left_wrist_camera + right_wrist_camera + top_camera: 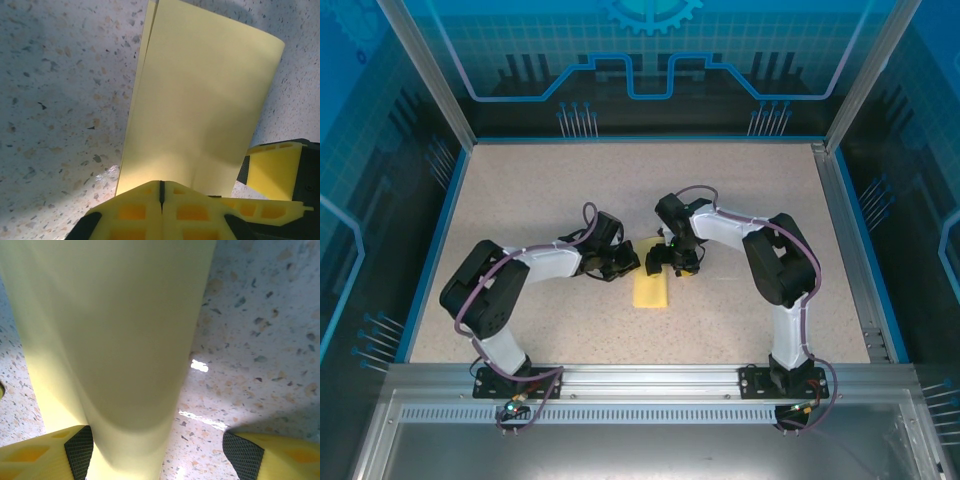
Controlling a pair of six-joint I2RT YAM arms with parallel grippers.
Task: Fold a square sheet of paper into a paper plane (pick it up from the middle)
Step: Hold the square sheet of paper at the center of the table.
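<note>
The square sheet of paper (pixel 651 290) is yellow and lies doubled over into a narrow strip at the table's middle. In the left wrist view the paper (pixel 200 100) runs away from my left gripper (pixel 161 186), whose jaws are shut just above it; two layers show along its left side. My left gripper (pixel 623 266) is at the strip's left edge, my right gripper (pixel 678 265) at its right edge. In the right wrist view the paper (pixel 115 330) bulges up in a rounded fold between the open jaws of my right gripper (pixel 162 452), close to the left pad (pixel 80 450).
The speckled table (pixel 520 200) has free room on all sides of the paper. A blue rim and metal frame posts (pixel 430 80) bound it. One finger (pixel 272 170) of my right gripper stands just right of the paper in the left wrist view.
</note>
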